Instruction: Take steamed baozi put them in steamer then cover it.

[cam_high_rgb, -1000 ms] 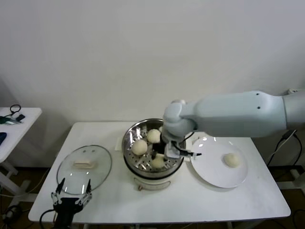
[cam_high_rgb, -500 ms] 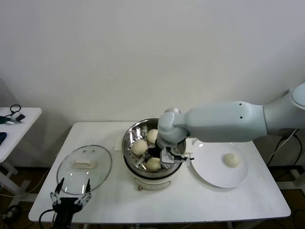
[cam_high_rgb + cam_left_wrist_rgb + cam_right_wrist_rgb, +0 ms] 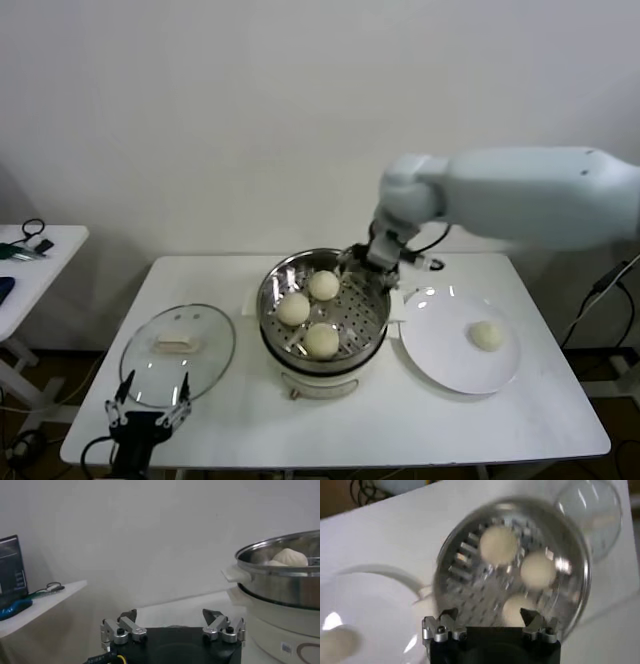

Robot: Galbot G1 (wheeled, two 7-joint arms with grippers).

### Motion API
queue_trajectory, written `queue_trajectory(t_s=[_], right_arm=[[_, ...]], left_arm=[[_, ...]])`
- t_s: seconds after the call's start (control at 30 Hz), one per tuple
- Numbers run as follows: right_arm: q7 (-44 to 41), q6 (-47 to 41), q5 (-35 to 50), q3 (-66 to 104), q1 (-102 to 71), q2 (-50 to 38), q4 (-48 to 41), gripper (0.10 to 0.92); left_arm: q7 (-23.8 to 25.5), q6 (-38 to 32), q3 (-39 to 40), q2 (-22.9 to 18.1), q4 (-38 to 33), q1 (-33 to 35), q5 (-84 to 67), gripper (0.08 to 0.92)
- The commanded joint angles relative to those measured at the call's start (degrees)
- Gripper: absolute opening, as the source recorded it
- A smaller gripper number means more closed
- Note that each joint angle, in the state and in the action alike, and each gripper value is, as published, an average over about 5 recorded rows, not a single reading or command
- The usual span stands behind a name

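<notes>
Its right end effector (image 3: 490, 622) now spread and empty, lifted from the steamer (image 3: 322, 300) after dropping a third steamed baozi (image 3: 321, 340), leaves one bun (image 3: 487, 335) on the plate (image 3: 440, 370) and the cover (image 3: 177, 350) waiting on the surface (image 3: 400, 420).

- Plain white wall (image 3: 250, 110) fills the whole upper half of the head view, nothing on it.
- White table (image 3: 330, 415) sits centre frame.
- A second white side table (image 3: 40, 262) pokes in at the left edge, with cables and some small dark stuff on it.
</notes>
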Motion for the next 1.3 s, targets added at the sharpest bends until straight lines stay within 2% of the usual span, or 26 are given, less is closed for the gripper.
queue_trajectory(t_s=[0.03, 0.3, 0.63, 0.9, 1.2, 1.3], right_arm=[[-6.9, -10.9, 10.4, -6.0, -1.3, -18.4, -13.3, 0.823], [-4.8, -12.3, -2.8, 10.4, -24.9, -24.7, -21.0, 0.823], [-3.1, -11.0, -8.3, 27.3, -44.5, -20.6, -28.1, 0.823], [-0.5, -10.1, -9.7, 33.5, -50.1, -16.2, -32.2, 0.823], [1.0, -10.8, -10.9, 34.3, -50.4, -14.0, -33.4, 0.823], [0.7, -11.7, -11.0, 34.0, -50.0, -14.0, -32.9, 0.801]], left_arm=[[0.0, 0.1, 0.0, 0.0, 0.0, 0.1, -0.1, 0.823], [0.2, -0.8, -0.1, -0.1, -0.1, 0.0, -0.2, 0.823], [0.1, -0.6, -0.1, -0.7, 0.3, 0.4, 0.2, 0.823], [0.1, -0.7, -0.1, -1.3, 0.9, 0.8, 0.8, 0.823], [0.0, -0.7, -0.2, -1.3, 0.8, 1.1, 0.9, 0.823], [0.0, -0.7, -0.2, -1.3, 0.7, 1.2, 0.8, 0.823]])
